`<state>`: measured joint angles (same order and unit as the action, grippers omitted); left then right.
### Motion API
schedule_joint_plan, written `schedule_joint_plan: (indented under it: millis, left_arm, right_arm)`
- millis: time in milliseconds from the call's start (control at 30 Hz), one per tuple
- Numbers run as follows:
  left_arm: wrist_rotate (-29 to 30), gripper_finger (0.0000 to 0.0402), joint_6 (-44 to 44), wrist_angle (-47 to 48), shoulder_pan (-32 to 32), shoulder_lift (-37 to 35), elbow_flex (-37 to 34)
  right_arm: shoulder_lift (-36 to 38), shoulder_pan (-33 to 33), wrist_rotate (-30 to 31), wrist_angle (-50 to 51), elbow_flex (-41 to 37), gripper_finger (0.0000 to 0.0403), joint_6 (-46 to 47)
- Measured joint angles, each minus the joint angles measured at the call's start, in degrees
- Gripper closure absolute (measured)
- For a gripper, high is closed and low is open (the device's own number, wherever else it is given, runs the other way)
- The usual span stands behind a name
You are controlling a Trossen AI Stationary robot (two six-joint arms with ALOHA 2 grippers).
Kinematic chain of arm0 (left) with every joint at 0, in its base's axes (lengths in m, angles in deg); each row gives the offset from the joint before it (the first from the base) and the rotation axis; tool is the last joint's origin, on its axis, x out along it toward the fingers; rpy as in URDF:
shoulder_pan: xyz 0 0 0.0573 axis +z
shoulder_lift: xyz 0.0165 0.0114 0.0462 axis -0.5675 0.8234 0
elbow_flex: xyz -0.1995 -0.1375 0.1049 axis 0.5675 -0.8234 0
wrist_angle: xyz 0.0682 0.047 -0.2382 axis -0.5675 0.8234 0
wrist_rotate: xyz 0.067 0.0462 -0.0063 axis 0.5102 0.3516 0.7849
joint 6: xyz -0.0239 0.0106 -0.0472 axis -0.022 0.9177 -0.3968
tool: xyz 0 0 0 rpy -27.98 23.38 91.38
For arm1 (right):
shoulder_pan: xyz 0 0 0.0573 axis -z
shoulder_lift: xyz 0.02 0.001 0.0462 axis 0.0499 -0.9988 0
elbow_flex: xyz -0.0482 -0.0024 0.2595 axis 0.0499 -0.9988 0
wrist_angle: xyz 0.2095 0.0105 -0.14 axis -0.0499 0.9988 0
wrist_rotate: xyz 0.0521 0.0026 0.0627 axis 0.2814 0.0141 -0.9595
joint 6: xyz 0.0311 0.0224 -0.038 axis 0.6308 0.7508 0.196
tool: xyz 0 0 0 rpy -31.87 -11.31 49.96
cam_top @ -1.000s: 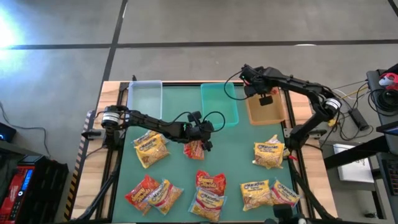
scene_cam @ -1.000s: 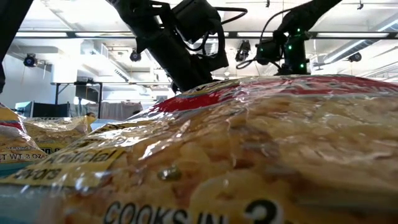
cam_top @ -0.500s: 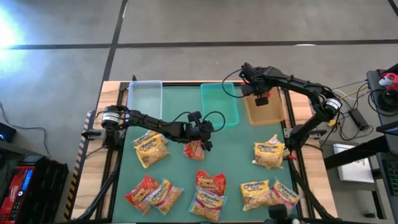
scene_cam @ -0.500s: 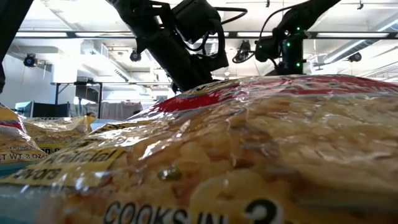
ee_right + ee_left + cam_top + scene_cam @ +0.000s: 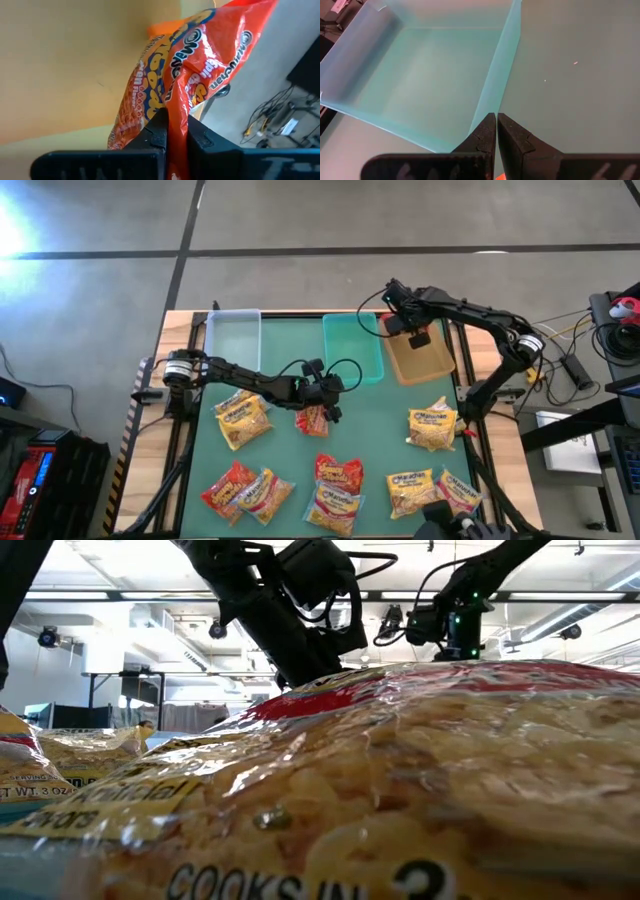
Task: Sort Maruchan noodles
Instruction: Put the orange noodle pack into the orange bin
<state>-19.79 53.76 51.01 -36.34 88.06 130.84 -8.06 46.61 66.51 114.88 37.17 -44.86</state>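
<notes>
Fingers [image 5: 157,131] of my right gripper [image 5: 398,307] pinch orange packet [image 5: 200,65] over tan bin [image 5: 425,355], worktop's far right corner. Left gripper [image 5: 322,402] is shut, empty. Risk: thin-edge grip slips, packet misses bin.

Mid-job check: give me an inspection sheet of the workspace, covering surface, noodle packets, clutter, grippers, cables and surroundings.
Surface: green mat on a wooden table.
Job's things: Maruchan packets scattered across the mat; clear bin, teal bin and tan bin along the far edge.
Clutter: nothing seen.
Grippers: left gripper shut beside a red packet; right gripper shut on an orange packet over the tan bin.
Cables: loops on both arms; loose wires off the table's right side.
Surroundings: concrete floor; no person seen.
</notes>
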Motion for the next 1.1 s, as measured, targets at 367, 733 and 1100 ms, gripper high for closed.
schedule_joint_plan:
  millis: [367, 733, 1100]
  left_arm:
    - [0.0, 0.0402, -0.01, 0.02, 0.0, 0.0, 0.0]
    - [0.0, 0.0402, -0.98, 0.02, 0.0, 0.0, 0.0]
    - [-11.0, 0.0402, -2.33, -0.03, 0.0, -0.15, 0.0]
  right_arm:
    - [-4.84, 2.51, 3.61, -2.08, -0.05, 0.0333, 3.43]
    - [-3.3, 2.35, 19.87, -5.08, -0.01, 0.033, 3.72]
    - [2.3, -2.43, 3.3, 3.96, 4.19, 0.0332, 37.91]
